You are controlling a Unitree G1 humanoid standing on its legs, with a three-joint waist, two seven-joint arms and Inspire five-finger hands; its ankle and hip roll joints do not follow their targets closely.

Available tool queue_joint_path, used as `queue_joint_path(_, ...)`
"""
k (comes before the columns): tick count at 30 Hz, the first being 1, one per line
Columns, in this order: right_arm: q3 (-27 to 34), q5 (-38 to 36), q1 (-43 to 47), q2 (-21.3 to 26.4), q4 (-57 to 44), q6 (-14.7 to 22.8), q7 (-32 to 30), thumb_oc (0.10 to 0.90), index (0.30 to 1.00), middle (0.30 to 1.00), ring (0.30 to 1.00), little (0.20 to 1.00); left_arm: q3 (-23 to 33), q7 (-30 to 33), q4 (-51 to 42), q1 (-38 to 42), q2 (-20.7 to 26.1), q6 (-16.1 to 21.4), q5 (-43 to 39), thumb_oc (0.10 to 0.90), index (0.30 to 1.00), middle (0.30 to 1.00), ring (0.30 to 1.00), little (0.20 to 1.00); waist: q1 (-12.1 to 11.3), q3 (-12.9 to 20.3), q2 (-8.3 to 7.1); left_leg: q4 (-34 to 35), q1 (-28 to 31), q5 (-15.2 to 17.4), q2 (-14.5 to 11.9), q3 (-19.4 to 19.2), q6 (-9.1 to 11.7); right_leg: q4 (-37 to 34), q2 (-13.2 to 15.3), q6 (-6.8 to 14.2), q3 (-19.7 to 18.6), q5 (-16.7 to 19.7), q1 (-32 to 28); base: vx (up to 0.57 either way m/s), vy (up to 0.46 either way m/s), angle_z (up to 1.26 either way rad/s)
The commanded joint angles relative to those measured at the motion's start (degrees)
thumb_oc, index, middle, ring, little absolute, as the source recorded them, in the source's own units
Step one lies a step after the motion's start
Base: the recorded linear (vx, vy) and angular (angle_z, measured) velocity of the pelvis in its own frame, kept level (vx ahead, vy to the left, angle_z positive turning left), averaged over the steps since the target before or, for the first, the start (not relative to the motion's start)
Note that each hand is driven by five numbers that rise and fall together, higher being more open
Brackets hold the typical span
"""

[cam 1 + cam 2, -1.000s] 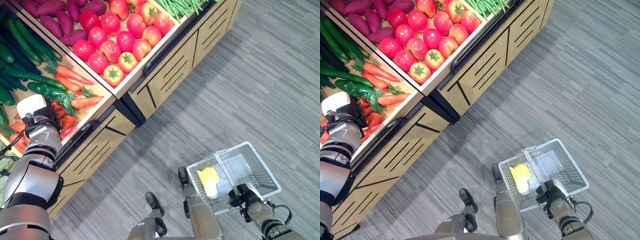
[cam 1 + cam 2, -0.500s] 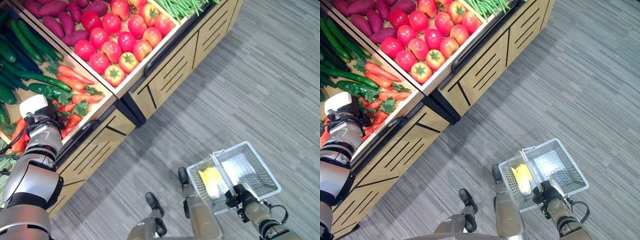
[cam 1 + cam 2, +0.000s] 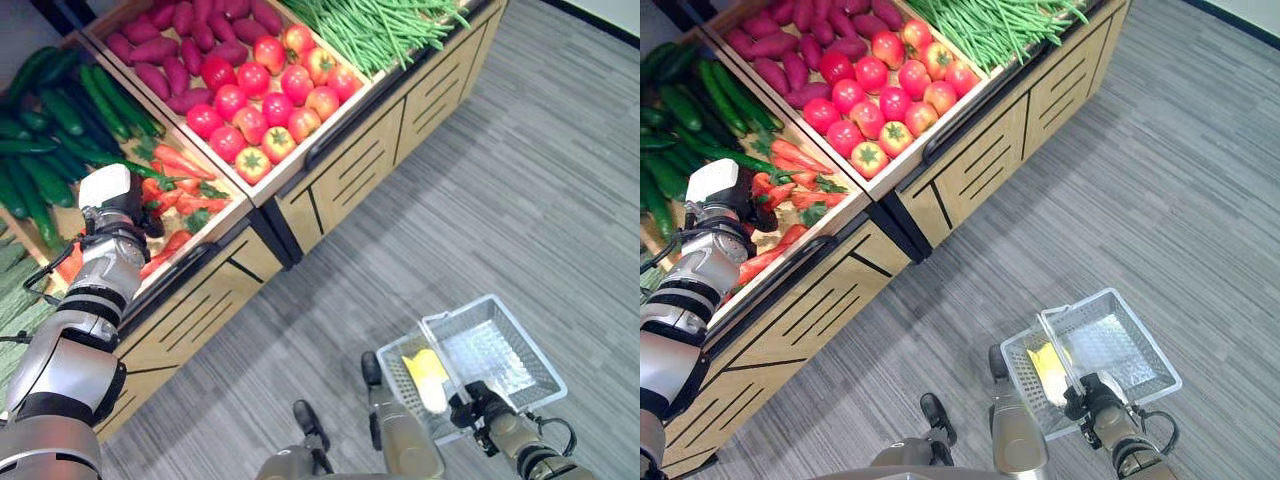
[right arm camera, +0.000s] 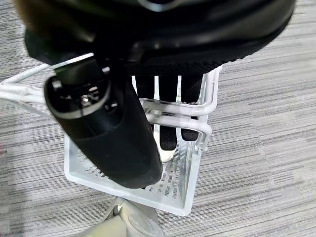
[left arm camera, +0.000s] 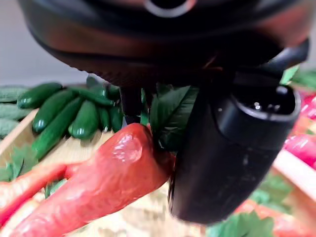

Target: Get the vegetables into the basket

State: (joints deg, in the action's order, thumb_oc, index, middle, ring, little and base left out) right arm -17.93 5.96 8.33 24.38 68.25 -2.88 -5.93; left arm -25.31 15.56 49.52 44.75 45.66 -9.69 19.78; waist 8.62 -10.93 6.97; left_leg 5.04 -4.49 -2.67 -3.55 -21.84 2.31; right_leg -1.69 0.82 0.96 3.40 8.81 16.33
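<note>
While gripped, carrot (image 5: 106, 182) near crate edge

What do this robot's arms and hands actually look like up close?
The arms are silver-grey metal segments with black bands at the joints. Each ends in a dark, glossy hand: the left hand has a white block on it, and the right hand is all black with thick rounded fingers.

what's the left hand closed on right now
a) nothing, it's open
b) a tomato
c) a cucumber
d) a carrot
d: in the left wrist view the left hand has thumb and fingers pinching the leafy end of an orange-red carrot over the carrot bin, with cucumbers lying behind it.
</note>
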Motion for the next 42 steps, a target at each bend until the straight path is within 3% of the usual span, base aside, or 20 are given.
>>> queue_joint_path(1, 0.6, 1.4, -4.9, -1.6, 1.9, -0.3, 0.8, 0.400, 0.300, 0.300, 0.300, 0.300, 4.9, 5.0, -1.8, -1.0, 8.2, -0.4, 2.9, 0.400, 0.300, 0.300, 0.300, 0.300, 0.3, 3.1, -1.22, 0.0, -0.3, 4.6, 4.2, 2.7, -2.1, -3.3, -1.7, 2.9, -2.8, -6.8, -7.1, -0.02, 0.015, 0.14)
queue_joint_path(19, 1.7, 3.2, -8.0, -2.7, 3.6, -0.8, 2.2, 0.400, 0.300, 0.300, 0.300, 0.300, 10.4, 5.3, -11.1, -7.7, 10.3, 0.2, 5.5, 0.400, 0.300, 0.300, 0.300, 0.300, -0.6, 6.4, -2.90, 0.0, 4.4, 5.9, 4.7, 3.8, -2.4, -3.3, -1.5, 3.4, -1.6, -8.1, -12.2, -0.02, 0.029, 0.05)
queue_joint_path(23, 2.4, 3.4, -8.4, -3.0, 3.8, -1.1, 2.3, 0.400, 0.300, 0.300, 0.300, 0.300, 12.8, 5.1, -17.3, -11.4, 9.5, 0.5, 6.3, 0.400, 0.300, 0.300, 0.300, 0.300, -1.0, 7.0, -3.31, 0.0, 5.6, 6.4, 4.8, 4.1, -2.6, -3.3, -1.4, 3.6, -1.3, -8.4, -13.6, 0.00, 0.017, 0.01)
queue_joint_path(31, 5.7, 4.7, -8.5, -3.2, 4.7, -2.2, 2.4, 0.400, 0.300, 0.300, 0.300, 0.300, 23.0, 5.0, -34.2, -26.3, 2.0, 2.9, 4.9, 0.400, 0.300, 0.300, 0.300, 0.300, -2.0, 9.5, -4.29, 0.0, 9.7, 7.7, 5.3, 4.9, -3.3, -3.3, -1.3, 3.5, -0.9, -9.5, -17.7, -0.02, 0.025, 0.06)
queue_joint_path(34, 8.1, 4.7, -8.4, -3.2, 5.3, -2.8, 2.1, 0.400, 0.300, 0.300, 0.300, 0.300, 28.2, 4.0, -43.7, -34.7, -3.5, 4.6, 2.8, 0.400, 0.300, 0.300, 0.300, 0.300, -2.8, 10.7, -4.84, 0.0, 10.9, 7.9, 5.7, 5.7, -3.8, -3.3, -1.2, 3.3, -0.1, -9.8, -19.2, -0.08, 0.006, 0.03)
queue_joint_path(42, 10.2, 4.1, -8.8, -3.3, 4.3, -2.8, 1.3, 0.400, 0.300, 0.300, 0.300, 0.300, 31.3, 2.5, -53.0, -44.1, -11.0, 6.9, -0.5, 0.400, 0.300, 0.300, 0.300, 0.300, -3.8, 11.5, -5.49, 0.0, 12.3, 8.3, 5.7, 6.7, -4.3, -3.3, -1.0, 3.1, 1.1, -10.2, -20.9, -0.04, -0.001, 0.08)
